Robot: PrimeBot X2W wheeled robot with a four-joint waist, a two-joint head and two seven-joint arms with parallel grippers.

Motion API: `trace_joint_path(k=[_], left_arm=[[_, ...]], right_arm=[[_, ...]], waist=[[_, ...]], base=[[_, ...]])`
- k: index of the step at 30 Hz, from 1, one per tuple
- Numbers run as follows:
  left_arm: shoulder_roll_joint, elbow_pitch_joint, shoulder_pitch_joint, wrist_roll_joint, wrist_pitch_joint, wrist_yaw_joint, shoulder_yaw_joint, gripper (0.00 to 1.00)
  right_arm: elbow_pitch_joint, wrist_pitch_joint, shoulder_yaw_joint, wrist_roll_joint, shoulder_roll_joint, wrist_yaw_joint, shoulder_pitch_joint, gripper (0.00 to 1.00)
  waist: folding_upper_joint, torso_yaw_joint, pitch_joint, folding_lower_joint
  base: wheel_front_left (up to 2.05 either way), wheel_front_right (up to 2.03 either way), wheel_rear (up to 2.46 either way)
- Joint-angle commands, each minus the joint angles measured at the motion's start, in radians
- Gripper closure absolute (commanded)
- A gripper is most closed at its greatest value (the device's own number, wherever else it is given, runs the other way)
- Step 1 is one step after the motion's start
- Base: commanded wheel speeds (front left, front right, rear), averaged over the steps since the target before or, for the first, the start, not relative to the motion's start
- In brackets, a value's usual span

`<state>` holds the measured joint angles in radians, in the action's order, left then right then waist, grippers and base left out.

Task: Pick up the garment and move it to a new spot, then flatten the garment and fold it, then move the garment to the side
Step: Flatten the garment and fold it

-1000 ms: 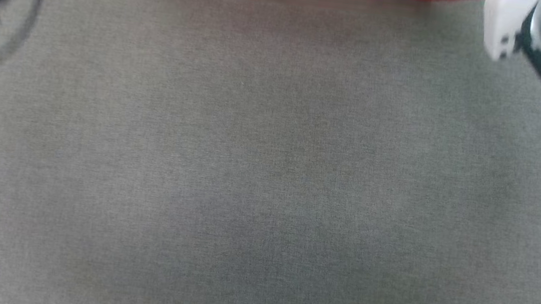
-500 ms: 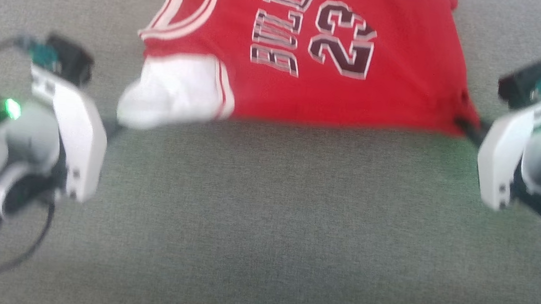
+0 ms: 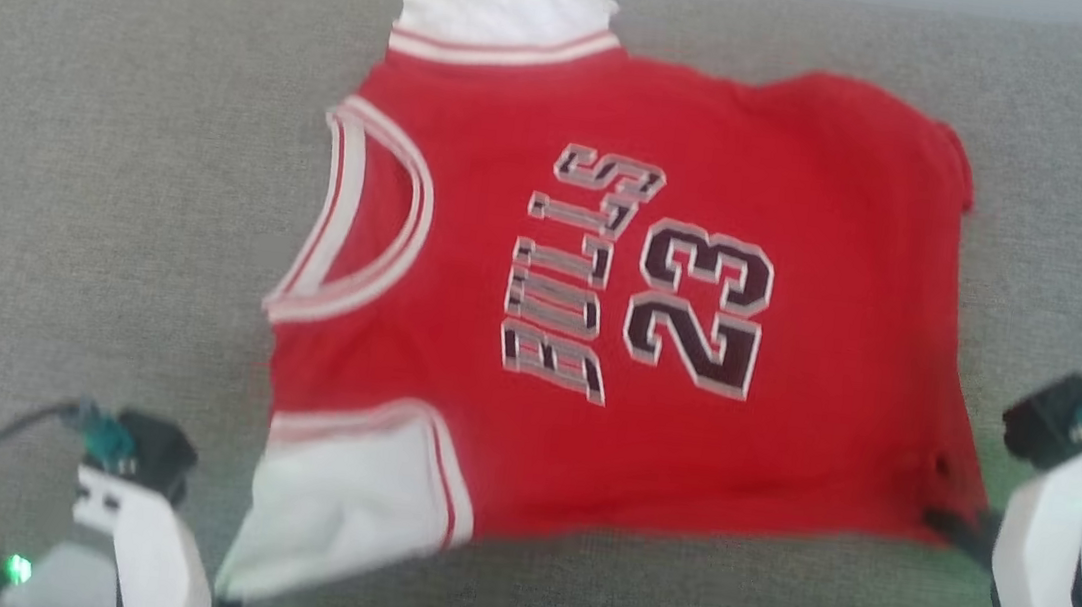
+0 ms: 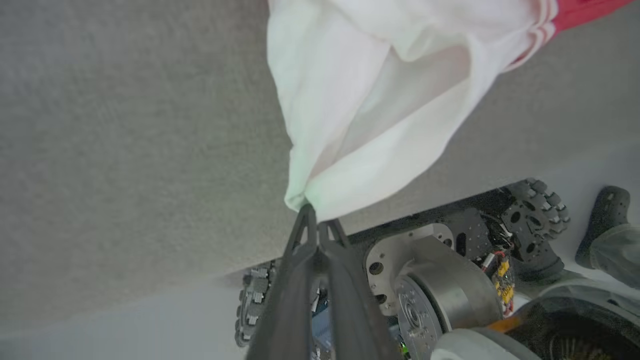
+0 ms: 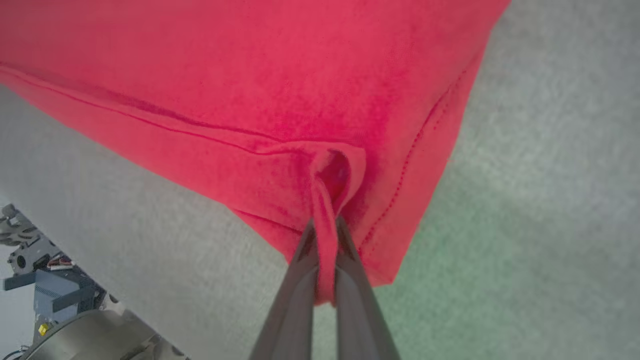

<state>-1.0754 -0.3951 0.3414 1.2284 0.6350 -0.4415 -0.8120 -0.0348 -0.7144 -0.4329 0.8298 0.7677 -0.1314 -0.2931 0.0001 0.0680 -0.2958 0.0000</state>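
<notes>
At the lower left of my head view, my left gripper [image 3: 220, 606] has its fingers clenched on the tip of the near white sleeve [image 3: 338, 509]. My left wrist view confirms it: the two dark fingers [image 4: 295, 285] are pressed together, with the white cloth bunched at their tips. In that same view, past the edge of the grey fabric worktop [image 3: 115, 148], I see the robot's wheeled base [image 4: 435, 280] and a dark shoe [image 4: 605, 220] on the pale floor.

The garment [image 3: 622, 111] lies spread face up across the middle of the worktop, turned sideways to me. Its striped collar [image 3: 348, 223] points left and its hem right. The far white sleeve [image 3: 506, 13] lies flat at the back edge. The black-and-white lettering [image 3: 569, 276] and the number 23 [image 3: 702, 305] sit in the centre of the red cloth. The near edge is drawn fairly straight between my two grippers.

At the lower right, my right gripper [image 3: 952, 528] grasps the near hem corner. In the right wrist view its fingers are closed tight on a pinched fold of red fabric, and the corner hangs just off the worktop with a shadow beneath it.
</notes>
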Motion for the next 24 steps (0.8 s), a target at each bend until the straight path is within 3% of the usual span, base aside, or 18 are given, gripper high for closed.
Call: trace_joint_path(k=[1,7,12,18,24], left_arm=[[-0.015,-0.025,-0.043,0.015,0.001,-0.024,-0.01,1.0],[-0.039,-0.074,-0.084,0.028,-0.029,-0.053,0.002,1.0],[-0.079,-0.089,-0.016,-0.037,-0.066,-0.033,0.048,1.0],[-0.087,-0.06,0.142,-0.127,-0.063,0.042,0.097,1.0],[0.022,0.099,0.351,-0.204,-0.013,0.172,0.091,1.0]], right_arm=[[-0.044,-0.034,0.035,0.005,0.003,0.001,0.063,1.0],[-0.143,-0.087,0.152,-0.021,-0.041,0.001,0.187,1.0],[-0.21,-0.104,0.246,-0.085,-0.108,0.001,0.21,1.0],[-0.236,-0.067,0.297,-0.164,-0.179,0.001,0.11,1.0],[-0.148,-0.015,0.264,-0.225,-0.2,0.001,-0.047,1.0]], waist=[[-0.0001,0.001,0.002,0.0],[-0.0001,0.001,0.006,0.0],[-0.0001,-0.006,0.009,0.0],[-0.0001,-0.024,-0.012,0.0],[-0.0001,-0.038,-0.055,0.0]], base=[[0.0,0.0,0.0],[0.0,0.0,0.0],[0.0,0.0,0.0],[0.0,0.0,0.0],[0.0,0.0,0.0]])
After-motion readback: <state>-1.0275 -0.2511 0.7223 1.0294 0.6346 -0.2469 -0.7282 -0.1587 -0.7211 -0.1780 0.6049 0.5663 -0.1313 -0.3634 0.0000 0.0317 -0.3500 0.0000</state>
